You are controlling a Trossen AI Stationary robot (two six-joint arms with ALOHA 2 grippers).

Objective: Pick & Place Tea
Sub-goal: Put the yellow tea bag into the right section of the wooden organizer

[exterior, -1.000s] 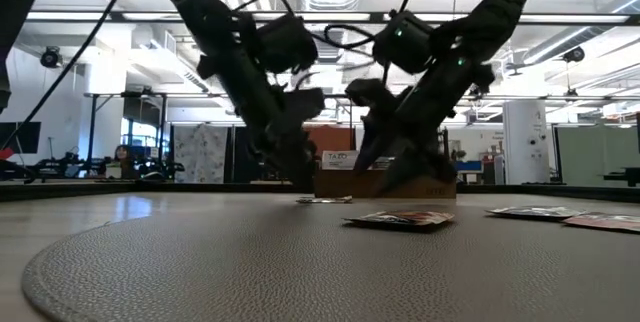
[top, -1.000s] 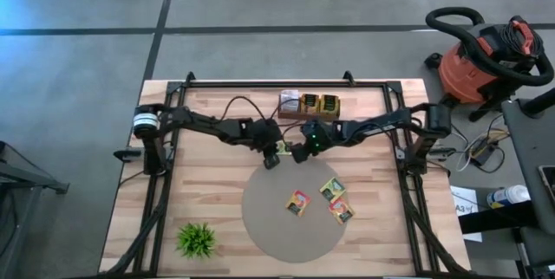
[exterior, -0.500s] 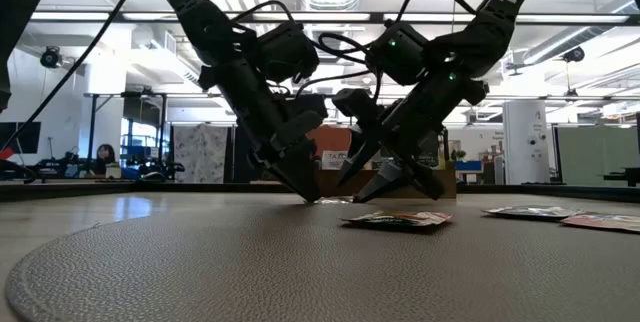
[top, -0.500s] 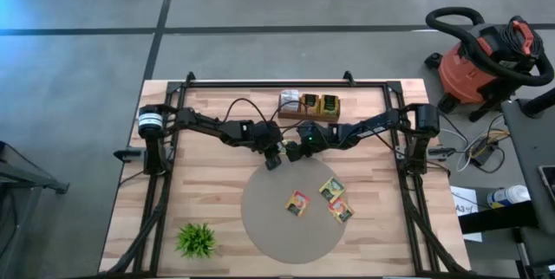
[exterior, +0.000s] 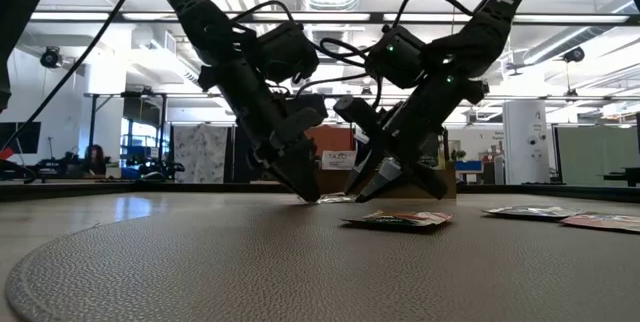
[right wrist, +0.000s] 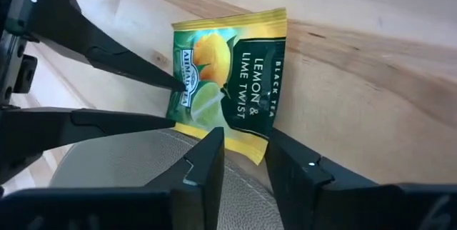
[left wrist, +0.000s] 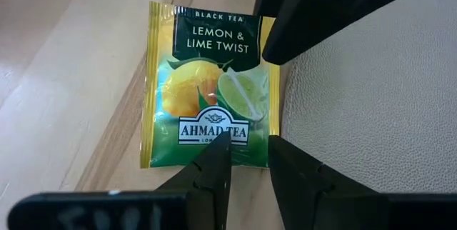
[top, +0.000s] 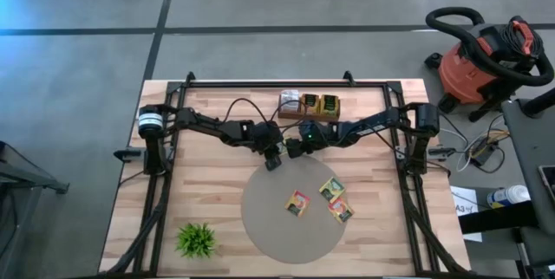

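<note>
Tea in a yellow-green sachet (left wrist: 211,87) lies flat on the wooden table (top: 199,188), right at the rim of the round grey mat (top: 269,218), on the side toward the back of the table. Its label reads "Lemon & Lime Twist". Both grippers crowd it from opposite sides. The left gripper (top: 272,161) comes in from the left, its fingers a narrow gap apart and their tips at one edge of the sachet; whether they pinch it cannot be told. The right gripper (top: 293,150) reaches in from the right, its fingers also a narrow gap apart, tips at the adjoining edge where the sachet meets the mat. In each wrist view the other arm's dark fingers (right wrist: 114,66) lie across an adjoining side of the sachet, so the two arms stand in each other's way over the one packet.

Three more sachets lie on the mat, well apart from the grippers: one with orange and red (top: 297,202) near the middle, a yellow-green one (top: 330,189) to its right, and a reddish one (top: 341,210) just beside that.

At the back edge of the table stands a small cardboard box (top: 310,106) with more sachets (top: 329,104) standing in it. A small green plant (top: 196,239) sits at the front left corner. Off the table to the right stands a red shop vacuum (top: 481,58).
</note>
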